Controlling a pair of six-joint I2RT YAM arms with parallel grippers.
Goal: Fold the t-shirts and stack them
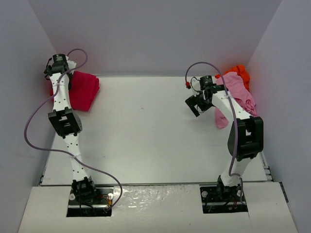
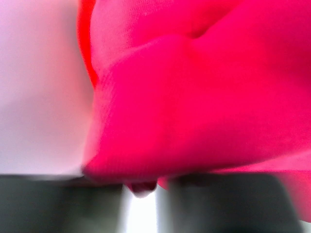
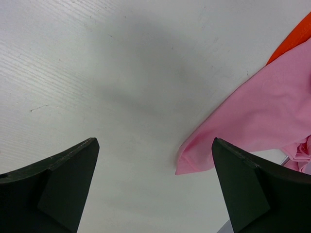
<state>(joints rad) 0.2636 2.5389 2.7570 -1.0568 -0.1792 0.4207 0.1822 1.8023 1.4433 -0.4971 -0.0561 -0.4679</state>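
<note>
A crimson-magenta t-shirt (image 1: 86,90) lies folded in the far left corner and fills the blurred left wrist view (image 2: 204,97). An edge of a bright red shirt (image 1: 51,90) shows beside it, and also in the left wrist view (image 2: 84,39). My left gripper (image 1: 59,68) sits over this pile; its jaws (image 2: 141,190) stand nearly together with a nub of crimson cloth between the tips. A pale pink t-shirt (image 1: 239,96) and an orange one (image 1: 240,73) lie crumpled at the far right. My right gripper (image 1: 196,104) is open and empty above bare table, left of the pink shirt's corner (image 3: 252,116).
Pale walls close the table in on the left, back and right. The white table (image 1: 146,126) stretches between the two cloth piles. A purple cable loops off each arm. The right arm's upper link stands over part of the pink shirt.
</note>
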